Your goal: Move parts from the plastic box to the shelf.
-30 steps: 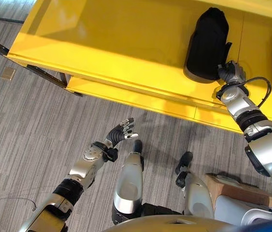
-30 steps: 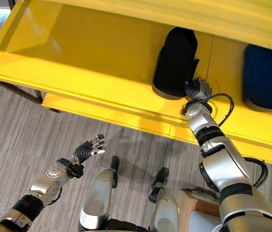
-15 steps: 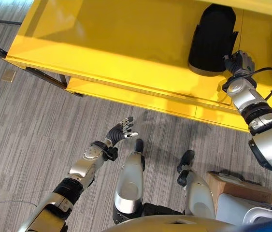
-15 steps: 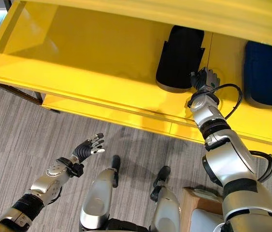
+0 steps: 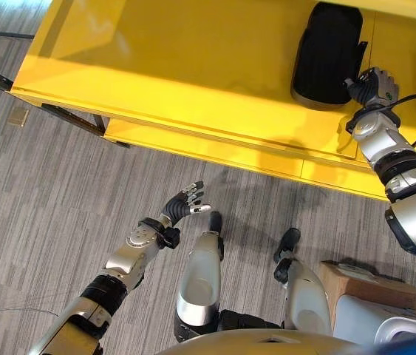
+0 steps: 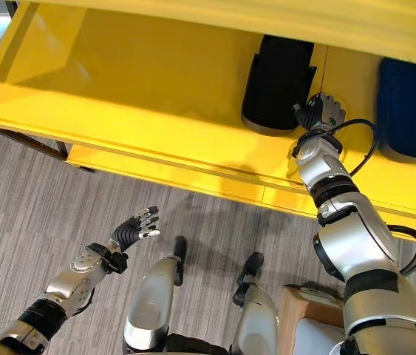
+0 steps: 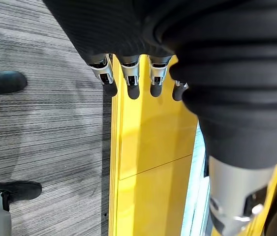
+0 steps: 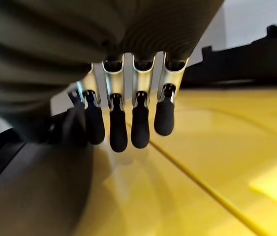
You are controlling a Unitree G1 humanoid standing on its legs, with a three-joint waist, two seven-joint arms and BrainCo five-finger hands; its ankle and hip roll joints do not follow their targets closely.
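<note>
A black moulded part (image 5: 332, 53) lies on the yellow shelf (image 5: 193, 66), towards its back right. My right hand (image 5: 371, 86) hovers just right of the part's near corner, fingers (image 8: 139, 123) still mostly curled and holding nothing; whether they touch the part I cannot tell. A dark blue part (image 6: 410, 111) lies further right on the same shelf. My left hand (image 5: 182, 204) hangs open low over the grey floor, well in front of the shelf, with nothing in it.
A lower yellow ledge (image 5: 215, 151) juts out under the shelf. Dark frame bars (image 5: 67, 116) run under its left end, and a small tan tile (image 5: 18, 116) lies on the floor there. A brown box (image 5: 366, 290) stands at the lower right.
The black part has slid deeper into the shelf and a little to the right. My right hand went with it, then drew off to its right. The left hand stayed put.
</note>
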